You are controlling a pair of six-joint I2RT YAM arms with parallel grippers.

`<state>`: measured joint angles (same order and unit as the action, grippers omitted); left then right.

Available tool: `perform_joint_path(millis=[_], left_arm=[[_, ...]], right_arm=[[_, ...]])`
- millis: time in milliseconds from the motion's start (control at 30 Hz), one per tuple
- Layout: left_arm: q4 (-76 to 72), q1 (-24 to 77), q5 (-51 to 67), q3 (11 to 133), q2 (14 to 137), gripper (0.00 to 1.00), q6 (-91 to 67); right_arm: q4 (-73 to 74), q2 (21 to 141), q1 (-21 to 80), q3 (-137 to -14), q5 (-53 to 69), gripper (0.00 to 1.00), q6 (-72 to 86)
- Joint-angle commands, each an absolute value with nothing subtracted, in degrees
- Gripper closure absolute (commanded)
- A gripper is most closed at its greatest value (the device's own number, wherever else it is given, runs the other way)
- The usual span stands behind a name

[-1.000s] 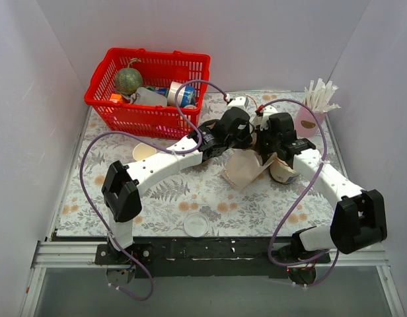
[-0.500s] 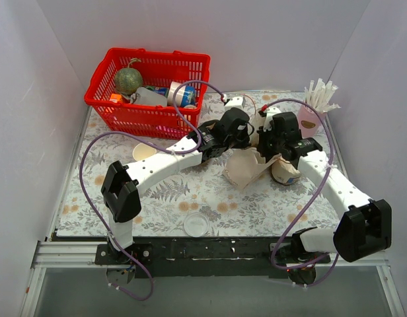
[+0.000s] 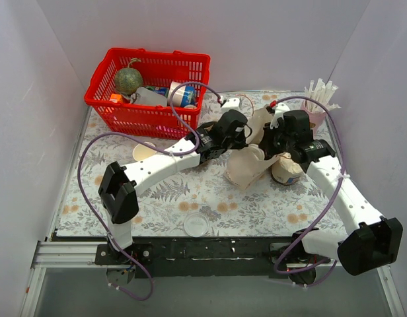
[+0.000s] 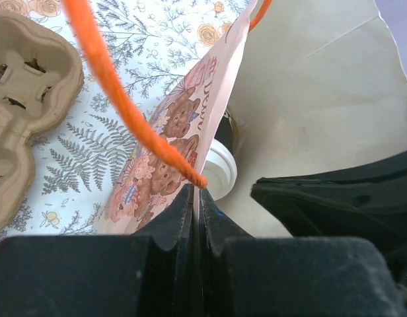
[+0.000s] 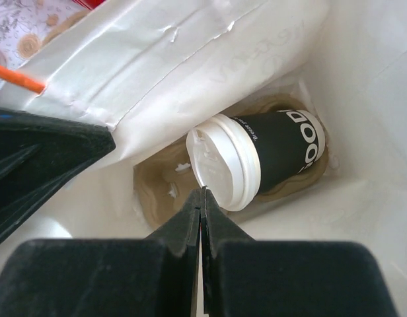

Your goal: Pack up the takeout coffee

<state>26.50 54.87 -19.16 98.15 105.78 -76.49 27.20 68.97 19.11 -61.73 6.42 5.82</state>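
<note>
Both grippers are clamped on the bag (image 4: 309, 99) rim: the left gripper (image 4: 195, 198) pinches the printed side by the orange handle (image 4: 117, 92), and the right gripper (image 5: 202, 205) pinches the plain edge. The coffee (image 5: 263, 158) lies on its side deep inside the bag, on a brown tray (image 5: 150, 185).

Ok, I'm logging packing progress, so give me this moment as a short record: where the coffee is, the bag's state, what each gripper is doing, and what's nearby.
coffee: takeout coffee, lid on, inside the paper bag, at its bottom
bag: mouth held open between the two arms
left gripper: shut on the bag's printed edge
right gripper: shut on the bag's plain white edge
nearby: second cup beside the bag; red basket far left
status: coffee in the bag, both grippers holding it
</note>
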Motion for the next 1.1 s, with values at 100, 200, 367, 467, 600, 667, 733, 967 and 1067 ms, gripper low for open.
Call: perform_joint_path(millis=[100,200,367,467,600,667,733,967,1067], left_arm=[[28.39,54.32,-21.97,94.66,102.04,1.0,-75.94],[28.13,54.4,-22.58,93.87,101.69,1.0,-75.67],[27.86,54.4,-22.68,93.78,101.69,1.0,-74.97],[27.6,54.4,-22.68,93.52,101.34,1.0,-74.88],[26.11,54.4,-22.68,92.29,99.85,1.0,-73.92],[24.36,54.4,-22.5,91.06,99.06,1.0,-72.69],[21.99,54.4,-20.93,89.57,97.74,1.0,-67.87],[7.16,54.49,-15.39,86.67,93.7,1.0,-50.12],[0.38,54.67,-11.96,84.73,92.55,1.0,-41.42]], right_arm=[[27.51,65.48,17.76,-65.13,8.35,0.99,5.71],[27.51,64.95,17.49,-65.39,8.88,0.99,5.98],[28.04,63.9,16.79,-66.53,8.53,0.99,5.98],[28.3,63.46,16.35,-67.15,8.35,0.99,5.89],[28.22,63.54,15.38,-67.33,9.31,0.99,5.71],[27.51,63.54,15.03,-66.98,10.98,0.99,5.89],[26.54,63.72,14.94,-66.8,11.42,0.99,5.98],[24.7,63.02,14.85,-66.01,14.4,0.99,1.16],[22.42,61.7,14.77,-64.69,14.77,0.83,0.26]])
